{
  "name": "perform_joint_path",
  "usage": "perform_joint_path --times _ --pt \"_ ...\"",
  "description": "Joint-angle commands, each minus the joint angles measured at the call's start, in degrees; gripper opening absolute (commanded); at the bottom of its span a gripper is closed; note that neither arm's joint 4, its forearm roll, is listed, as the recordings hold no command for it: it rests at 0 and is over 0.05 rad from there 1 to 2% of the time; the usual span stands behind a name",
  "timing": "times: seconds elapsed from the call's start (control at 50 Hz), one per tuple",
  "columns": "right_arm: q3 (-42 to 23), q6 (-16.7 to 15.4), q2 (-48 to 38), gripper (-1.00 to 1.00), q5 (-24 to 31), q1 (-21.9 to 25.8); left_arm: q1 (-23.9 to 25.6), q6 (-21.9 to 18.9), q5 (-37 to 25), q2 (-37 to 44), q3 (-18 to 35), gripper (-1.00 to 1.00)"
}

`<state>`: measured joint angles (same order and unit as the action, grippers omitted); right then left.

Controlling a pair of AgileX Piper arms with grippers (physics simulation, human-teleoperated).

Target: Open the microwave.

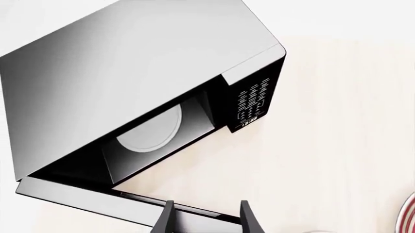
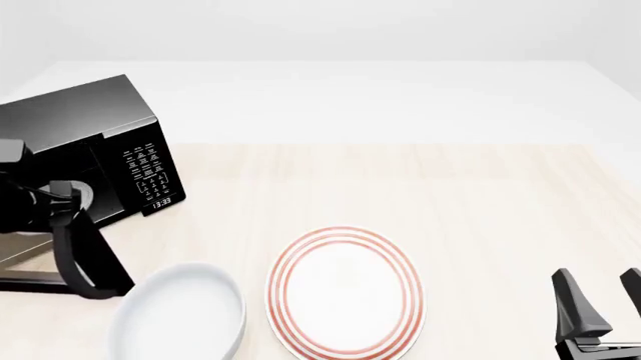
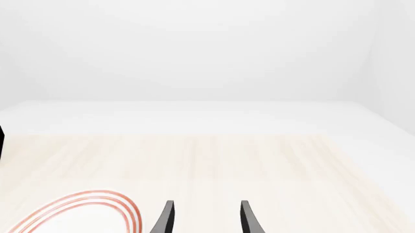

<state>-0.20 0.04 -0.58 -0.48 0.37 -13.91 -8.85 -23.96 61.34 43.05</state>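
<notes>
Looking along the left wrist view first, we note the microwave with its door swung wide, the cavity exposed and a pale round turntable visible inside. The keypad with white markings sits on the front panel beside the cavity. The left gripper has its fingers spread apart, and the door's free edge lies between them; we cannot tell whether either finger touches it. A sliver of a red-ringed plate shows at the frame's edge.

In the front view, we log the microwave at about 10 o'clock on the light wood tabletop, its clock panel reading 13:33. The left arm stands in front of the open cavity, hiding most of the door. A white bowl sits at 7 o'clock, just beside the red-ringed plate at 6 o'clock; whether they touch we cannot say. The right gripper waits at 4 o'clock, well apart from the microwave, its fingers parted and holding nothing.

In the right wrist view, we see the right gripper's fingers apart over bare tabletop, with the plate's red rim near them.
</notes>
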Motion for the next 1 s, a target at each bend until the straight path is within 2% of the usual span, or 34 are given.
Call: perform_joint_path --times 0.02,1.0 --pt "0.0 0.0 0.0 1.0 0.0 0.0 0.5 0.3 -0.1 -1.5 -1.4 1.0" --pt "0.0 0.0 0.0 1.0 0.0 0.0 -2.5 -1.8 -3.0 -6.8 -4.7 1.0"
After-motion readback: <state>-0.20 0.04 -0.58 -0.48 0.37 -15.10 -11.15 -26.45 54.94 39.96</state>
